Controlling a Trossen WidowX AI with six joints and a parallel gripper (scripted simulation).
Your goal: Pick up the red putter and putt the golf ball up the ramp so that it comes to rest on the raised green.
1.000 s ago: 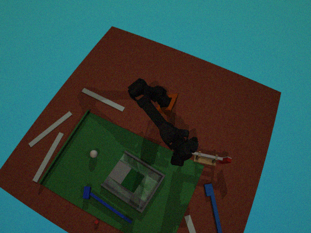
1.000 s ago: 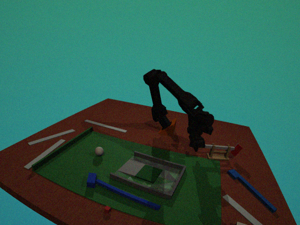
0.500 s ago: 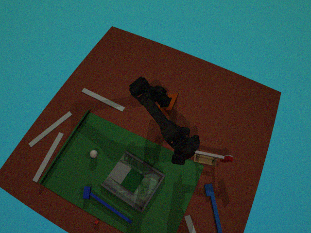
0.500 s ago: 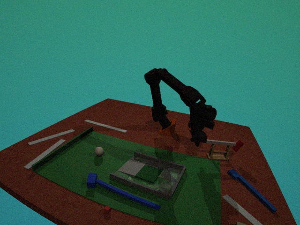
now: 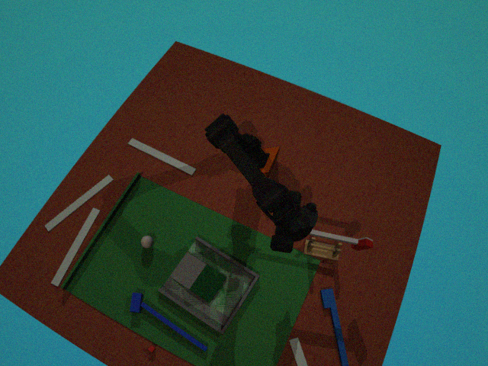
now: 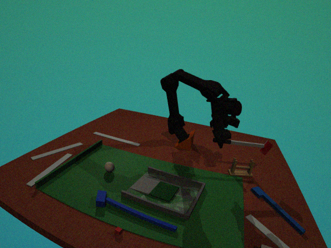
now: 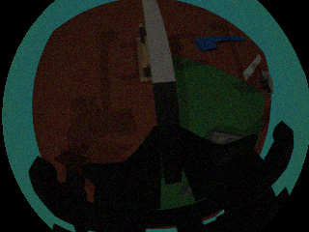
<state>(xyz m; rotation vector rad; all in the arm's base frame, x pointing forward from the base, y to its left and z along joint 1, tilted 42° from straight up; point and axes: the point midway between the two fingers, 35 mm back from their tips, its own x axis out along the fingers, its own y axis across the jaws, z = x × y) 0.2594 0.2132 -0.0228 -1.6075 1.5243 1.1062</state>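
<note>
My gripper (image 6: 222, 142) (image 7: 164, 128) is shut on the dark grip of the red putter (image 5: 335, 236) (image 6: 247, 143) (image 7: 161, 48). The putter's pale shaft points away to the right, and its red head (image 5: 362, 244) (image 6: 266, 147) is at the far end. It is held above the wooden rack (image 5: 322, 255) (image 6: 241, 174) (image 7: 143, 63), clear of its posts. The white golf ball (image 5: 146, 241) (image 6: 109, 166) is on the left part of the green mat (image 5: 177, 208) (image 6: 128, 157). The grey ramp (image 5: 189, 271) (image 6: 143, 184) leads to the raised green (image 5: 208, 282) (image 6: 164, 190) inside low walls. The fingertips are hidden in the top view.
A blue putter (image 5: 173, 325) (image 6: 141, 214) is over the mat's front; another blue club (image 5: 337, 329) (image 6: 280, 209) is right of the mat. White strips (image 5: 161, 156) (image 6: 116, 138) lie around it. A dark green wall (image 5: 102, 230) (image 6: 69, 162) edges its left side. A red cube (image 5: 152, 348) (image 6: 118, 230) is at the front.
</note>
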